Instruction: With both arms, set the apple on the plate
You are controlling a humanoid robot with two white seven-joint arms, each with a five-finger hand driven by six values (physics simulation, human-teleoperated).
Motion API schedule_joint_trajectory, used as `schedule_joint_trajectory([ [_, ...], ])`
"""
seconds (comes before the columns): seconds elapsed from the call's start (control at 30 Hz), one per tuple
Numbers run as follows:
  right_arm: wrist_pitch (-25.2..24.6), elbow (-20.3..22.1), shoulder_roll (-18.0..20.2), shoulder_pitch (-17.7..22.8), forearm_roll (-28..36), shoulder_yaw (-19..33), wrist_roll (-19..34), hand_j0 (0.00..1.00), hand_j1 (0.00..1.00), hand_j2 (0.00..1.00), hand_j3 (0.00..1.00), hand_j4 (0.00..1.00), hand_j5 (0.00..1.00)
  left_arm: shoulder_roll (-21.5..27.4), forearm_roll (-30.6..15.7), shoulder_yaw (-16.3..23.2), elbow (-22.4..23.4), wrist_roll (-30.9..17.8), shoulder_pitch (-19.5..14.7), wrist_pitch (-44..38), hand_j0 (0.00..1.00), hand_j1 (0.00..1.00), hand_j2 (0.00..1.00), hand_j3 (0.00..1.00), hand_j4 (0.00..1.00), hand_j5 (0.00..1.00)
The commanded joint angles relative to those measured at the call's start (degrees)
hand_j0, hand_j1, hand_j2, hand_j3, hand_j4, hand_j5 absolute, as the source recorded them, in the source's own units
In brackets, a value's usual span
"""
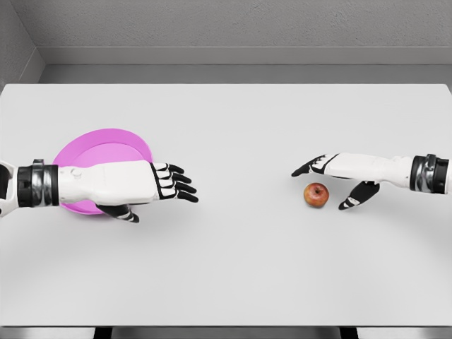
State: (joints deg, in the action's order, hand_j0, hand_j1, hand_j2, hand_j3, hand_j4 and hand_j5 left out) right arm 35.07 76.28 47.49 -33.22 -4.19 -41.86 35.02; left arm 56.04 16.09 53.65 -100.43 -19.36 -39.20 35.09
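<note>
White table [233, 268] before grey walls [233, 25]; left hand [134, 185] over pink plate [106, 152], right hand [339, 176] beside apple [316, 194]; both hands spread, holding nothing.

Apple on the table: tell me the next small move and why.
Probably close the right hand on the apple. Its fingers are spread with the apple lying on the table between thumb and fingers, not yet gripped. The pink plate sits far off, under the open left hand.
</note>
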Motion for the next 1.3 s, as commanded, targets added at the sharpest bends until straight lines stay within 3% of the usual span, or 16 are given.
schedule_joint_trajectory([
  [0.0, -0.1, 0.0, -0.2, 0.0, 0.4, 0.0, 0.0, 0.94, 0.94, 0.94, 0.94, 0.94, 0.94, 0.0, -0.4, 0.0, 0.1, 0.0, 0.0, -0.1, 1.00, 1.00, 1.00, 1.00, 1.00, 1.00],
  [0.37, -0.1, -1.0, -0.3, 0.0, 0.4, -0.9, 0.0, 0.87, 0.87, 0.87, 0.87, 0.87, 0.87, 0.0, -0.3, 0.9, 0.1, 0.0, 0.0, -0.1, 1.00, 1.00, 1.00, 1.00, 1.00, 1.00],
  [0.63, -0.1, -1.0, -0.2, -0.4, 0.4, -1.9, 0.0, 0.75, 0.75, 0.75, 0.75, 0.75, 0.75, -0.3, 0.4, 1.1, 0.1, 0.0, -0.4, -0.1, 1.00, 1.00, 1.00, 1.00, 1.00, 1.00],
  [1.27, -0.1, -2.1, -0.4, -0.4, 0.8, -1.8, 0.0, 0.64, 0.64, 0.64, 0.64, 0.64, 0.64, -0.3, 0.5, 1.2, 0.6, 0.0, -0.4, -0.1, 1.00, 1.00, 1.00, 1.00, 1.00, 1.00],
])
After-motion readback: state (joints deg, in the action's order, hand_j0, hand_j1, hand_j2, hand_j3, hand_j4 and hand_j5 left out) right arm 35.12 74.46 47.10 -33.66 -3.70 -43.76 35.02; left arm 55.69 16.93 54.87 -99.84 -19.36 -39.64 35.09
